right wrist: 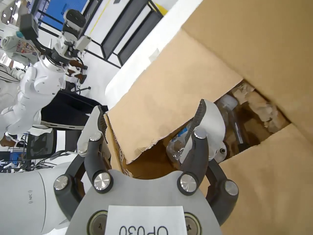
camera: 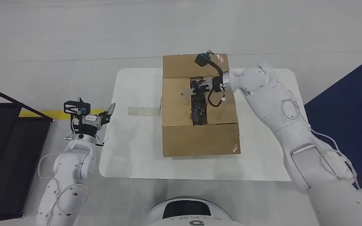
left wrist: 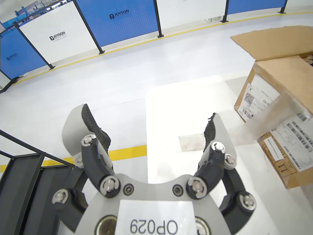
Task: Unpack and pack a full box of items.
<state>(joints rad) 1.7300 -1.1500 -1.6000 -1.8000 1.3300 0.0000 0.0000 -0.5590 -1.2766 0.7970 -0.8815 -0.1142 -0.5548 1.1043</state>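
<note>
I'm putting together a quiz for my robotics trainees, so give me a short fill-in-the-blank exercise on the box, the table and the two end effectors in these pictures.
1. The left end effector hovers over the table's edge with its jaws ____, holding nothing.
2. The cardboard box stands on a ____ table.
3. A clear plastic bottle lies ____ the box, close to the right end effector.

Missing words: open; white; inside.

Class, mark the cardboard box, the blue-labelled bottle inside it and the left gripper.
cardboard box [camera: 201,140], top view, nearest flap.
blue-labelled bottle [right wrist: 174,149], right wrist view, clear body.
left gripper [left wrist: 148,111], left wrist view, midway between its fingertips.
</note>
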